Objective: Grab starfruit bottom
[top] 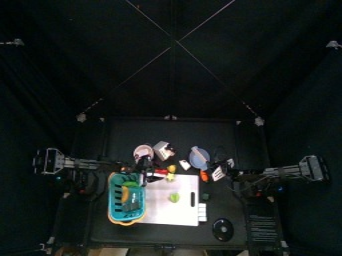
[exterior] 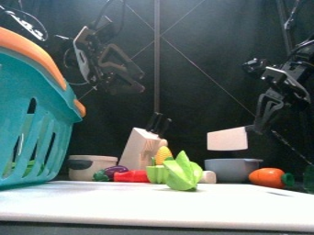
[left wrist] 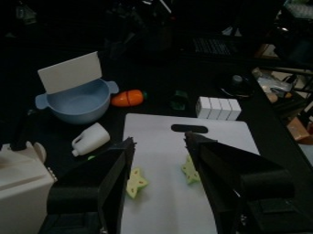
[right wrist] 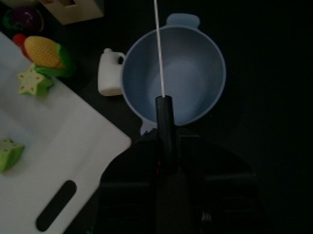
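Starfruit lies in 2 pieces on the board, 1 between the wide-apart jaws of the left claw, the other beside its right jaw. Right claw is clamped on a knife above the blue bowl.

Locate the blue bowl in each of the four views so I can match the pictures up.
Top view: blue bowl just past the far right corner of the white cutting board.
Front view: low on the right, behind the board.
Left wrist view: upper left, off the board's corner.
Right wrist view: centre, with the knife crossing it.
Shared landmark: the white cutting board.
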Action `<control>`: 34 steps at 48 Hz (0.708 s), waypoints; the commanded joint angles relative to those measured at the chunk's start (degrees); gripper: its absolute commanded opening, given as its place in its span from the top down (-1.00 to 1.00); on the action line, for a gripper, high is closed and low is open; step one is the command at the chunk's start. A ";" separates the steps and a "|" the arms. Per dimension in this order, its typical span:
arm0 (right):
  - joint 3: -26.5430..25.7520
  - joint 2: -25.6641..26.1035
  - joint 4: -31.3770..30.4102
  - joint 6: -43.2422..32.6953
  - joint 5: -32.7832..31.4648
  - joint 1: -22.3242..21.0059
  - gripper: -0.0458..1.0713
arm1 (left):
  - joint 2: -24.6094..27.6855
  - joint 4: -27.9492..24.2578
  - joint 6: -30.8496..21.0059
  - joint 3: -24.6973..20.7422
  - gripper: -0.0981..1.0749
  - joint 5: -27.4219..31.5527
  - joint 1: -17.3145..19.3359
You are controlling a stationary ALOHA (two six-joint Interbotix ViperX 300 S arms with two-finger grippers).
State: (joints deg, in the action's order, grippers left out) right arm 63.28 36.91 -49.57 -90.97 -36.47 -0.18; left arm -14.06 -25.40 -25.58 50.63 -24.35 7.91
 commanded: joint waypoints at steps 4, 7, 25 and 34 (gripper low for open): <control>-0.09 -0.97 0.09 0.00 0.53 -1.32 -0.01 | -0.70 0.18 0.09 -0.70 -0.62 -0.53 0.18; 0.18 -1.67 0.09 0.00 0.97 -1.49 -0.01 | -0.70 0.09 0.09 -0.70 -0.62 -0.53 0.18; 0.62 -5.36 -0.35 0.00 4.04 -2.46 -0.07 | -0.70 0.09 0.09 -0.70 -0.62 -0.53 0.18; 0.62 -5.36 -0.44 0.00 4.04 -3.60 -0.21 | -0.62 0.09 0.00 -0.70 -0.62 -0.53 0.18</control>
State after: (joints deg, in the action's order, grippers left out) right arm 64.42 31.29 -49.75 -90.97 -32.61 -3.16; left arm -14.06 -25.40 -25.58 50.63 -24.35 7.91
